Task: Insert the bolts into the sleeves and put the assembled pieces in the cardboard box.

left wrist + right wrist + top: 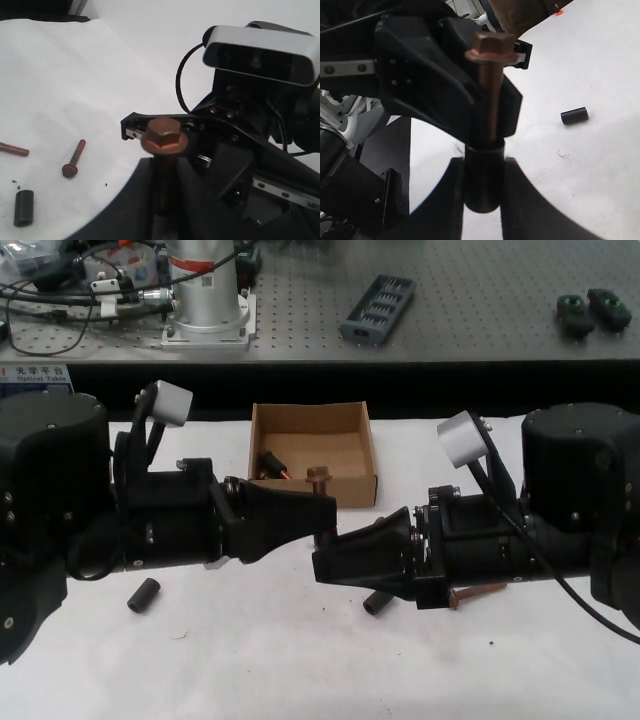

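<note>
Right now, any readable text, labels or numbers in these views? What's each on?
Too blurred to read: characters on the sign at the high view's left edge.
Too small to read: the sticker on the silver column.
No print seen on the bolt, sleeve or cardboard box.

Matte black arms (170, 520) carry silver-grey wrist cameras (462, 440) and thin black cables (177, 80).

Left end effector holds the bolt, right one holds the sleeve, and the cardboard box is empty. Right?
No. The cardboard box holds an assembled piece, as the high view shows. The left end effector holds the bolt, the right end effector the sleeve.
</note>
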Robot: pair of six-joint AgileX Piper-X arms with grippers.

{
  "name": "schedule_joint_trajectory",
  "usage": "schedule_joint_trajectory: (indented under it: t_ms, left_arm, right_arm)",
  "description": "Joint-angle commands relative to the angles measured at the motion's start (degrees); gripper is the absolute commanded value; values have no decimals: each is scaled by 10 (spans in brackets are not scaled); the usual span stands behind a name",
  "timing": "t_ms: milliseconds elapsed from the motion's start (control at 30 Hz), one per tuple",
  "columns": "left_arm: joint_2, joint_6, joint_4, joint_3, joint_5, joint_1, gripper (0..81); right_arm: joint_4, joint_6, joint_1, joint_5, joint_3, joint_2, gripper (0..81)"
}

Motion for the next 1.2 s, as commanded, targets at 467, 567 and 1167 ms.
schedule_joint_trajectory:
  t_ms: [467, 567, 1167]
  left_arm:
    - [-1, 29, 14, 0, -9, -1, 536]
    - [-1, 29, 14, 0, -9, -1, 536]
    - [-130, 240, 281, 0, -176, 37, 482]
  right_arm:
    - [-24, 0, -11, 25, -4, -11, 44]
    - [-24, 0, -11, 25, -4, -11, 44]
    - [91, 5, -71, 119, -217, 146, 44]
